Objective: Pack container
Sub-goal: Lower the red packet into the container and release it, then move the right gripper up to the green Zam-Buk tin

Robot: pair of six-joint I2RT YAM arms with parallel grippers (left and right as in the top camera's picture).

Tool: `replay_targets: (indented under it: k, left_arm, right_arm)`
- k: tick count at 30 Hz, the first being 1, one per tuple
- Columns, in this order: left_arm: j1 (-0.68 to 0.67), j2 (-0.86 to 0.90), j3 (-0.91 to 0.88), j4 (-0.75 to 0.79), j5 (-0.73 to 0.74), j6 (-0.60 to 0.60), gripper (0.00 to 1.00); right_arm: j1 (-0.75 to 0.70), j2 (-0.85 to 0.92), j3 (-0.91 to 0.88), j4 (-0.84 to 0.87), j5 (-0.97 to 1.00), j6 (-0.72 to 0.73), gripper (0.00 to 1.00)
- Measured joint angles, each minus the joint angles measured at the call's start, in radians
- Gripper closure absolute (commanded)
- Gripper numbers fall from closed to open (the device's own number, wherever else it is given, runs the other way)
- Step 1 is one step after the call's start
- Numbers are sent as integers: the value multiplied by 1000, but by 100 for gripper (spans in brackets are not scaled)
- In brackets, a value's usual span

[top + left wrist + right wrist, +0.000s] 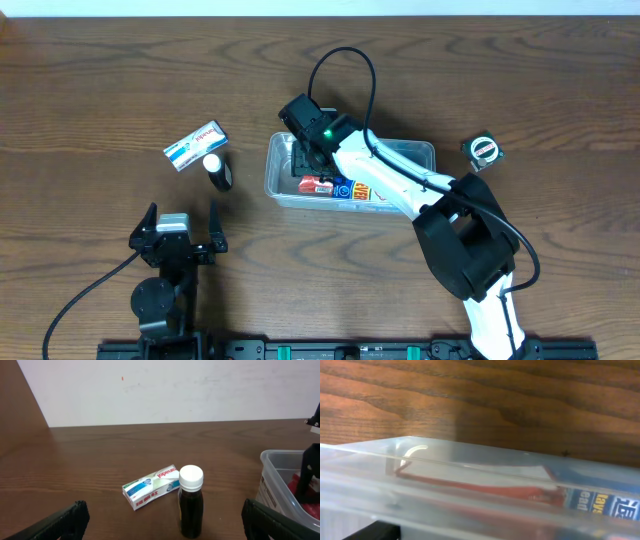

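Only the overhead view shows the tape measure (pixel 484 150), right of the clear container (pixel 418 158) lying centrally on the surface (pixel 100 80), long axis left-right. Left fingers (pixel 60 522) stand apart; right fingers (pixel 318 158), inside it, are apart too.

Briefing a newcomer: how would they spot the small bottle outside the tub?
Find the clear plastic container on the wooden table, then look to its left. Of the two small items there, the bottle is the upright dark one with a white cap, beside the flat white-and-blue carton.
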Motion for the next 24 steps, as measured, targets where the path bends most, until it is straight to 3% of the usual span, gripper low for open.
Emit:
replay_targets:
  k: [10, 24]
  left_arm:
    - [0, 0, 0, 0, 0, 0, 2]
    - [0, 0, 0, 0, 0, 0, 2]
  right_arm:
    - [0, 0, 0, 4, 0, 0, 30]
    - [0, -88, 0, -26, 22, -107, 17]
